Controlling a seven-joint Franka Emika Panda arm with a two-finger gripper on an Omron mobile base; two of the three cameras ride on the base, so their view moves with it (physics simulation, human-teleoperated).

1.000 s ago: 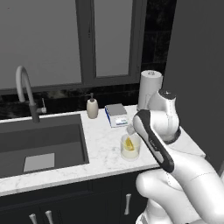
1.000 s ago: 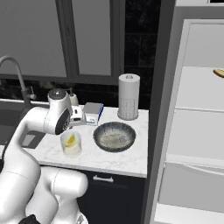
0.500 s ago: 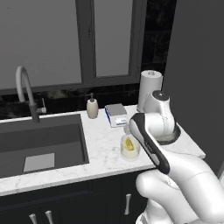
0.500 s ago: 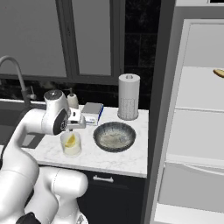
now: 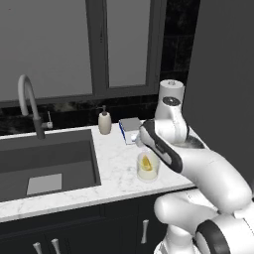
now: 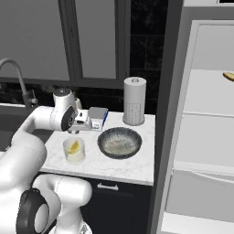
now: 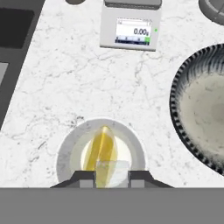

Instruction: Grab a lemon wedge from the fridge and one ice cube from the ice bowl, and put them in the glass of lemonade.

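Note:
The glass of lemonade stands on the marble counter, and the yellow lemon wedge is inside it. My gripper hangs straight over the glass, shut on a pale see-through ice cube held between its fingertips. Just right of the glass sits the ice bowl, dark grey with a mottled pale inside. At the right the fridge stands open, its white shelves showing.
A kitchen scale sits behind the glass, a paper-towel roll behind the bowl. A soap dispenser, the sink and a faucet are to the left. A brownish-yellow piece lies on a fridge shelf.
My wrist has shifted slightly left and up above the glass. The glass, wedge and bowl have stayed in place.

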